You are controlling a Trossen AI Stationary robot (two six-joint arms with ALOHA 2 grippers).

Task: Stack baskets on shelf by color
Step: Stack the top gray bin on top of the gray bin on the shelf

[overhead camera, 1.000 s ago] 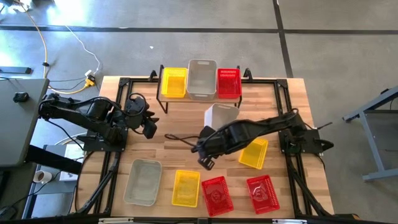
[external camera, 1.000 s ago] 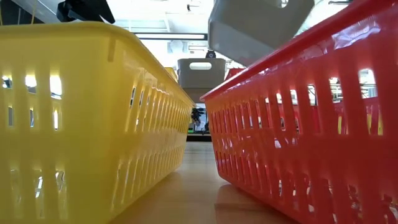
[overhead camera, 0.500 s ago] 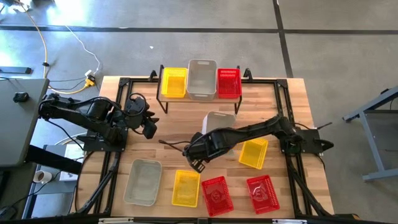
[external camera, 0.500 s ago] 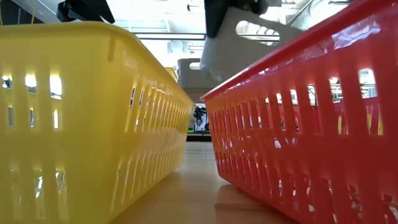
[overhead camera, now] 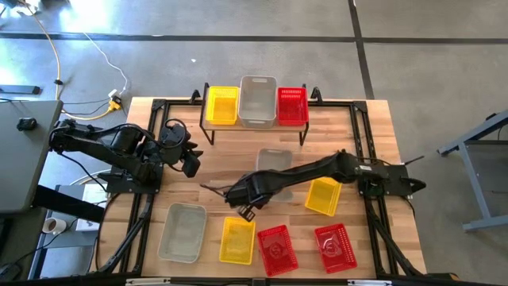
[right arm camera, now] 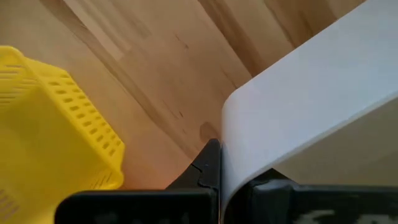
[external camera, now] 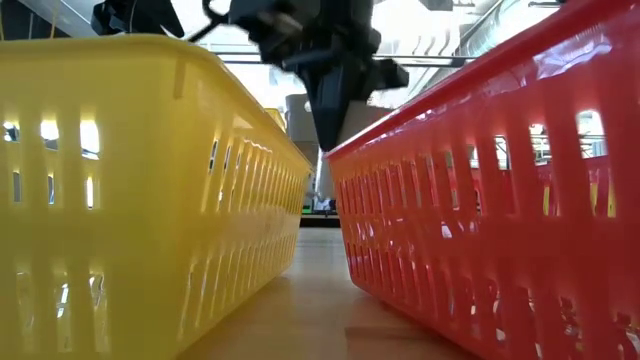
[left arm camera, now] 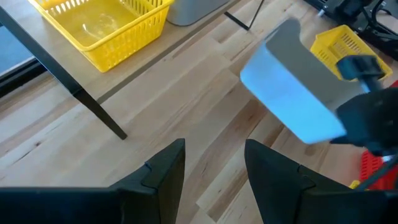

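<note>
The right gripper (overhead camera: 242, 208) is pinching the rim of a grey-white basket (overhead camera: 274, 163) above mid-table, the basket trailing behind it toward the shelf (overhead camera: 255, 121). The shelf is carrying one yellow basket (overhead camera: 222, 105), one grey-white basket (overhead camera: 257, 101) and one red basket (overhead camera: 292, 106). The left gripper (overhead camera: 191, 163) is waiting with fingers parted, holding nothing.

High view: overhead, straight down on the whole table (overhead camera: 238, 187). Low view: at tabletop height, close between a yellow basket (external camera: 130, 190) and a red basket (external camera: 500, 200), facing 12 o'clock toward the room. Wrist views: close, looking down at the tabletop; both share the grey basket (left arm camera: 292, 99).
</note>
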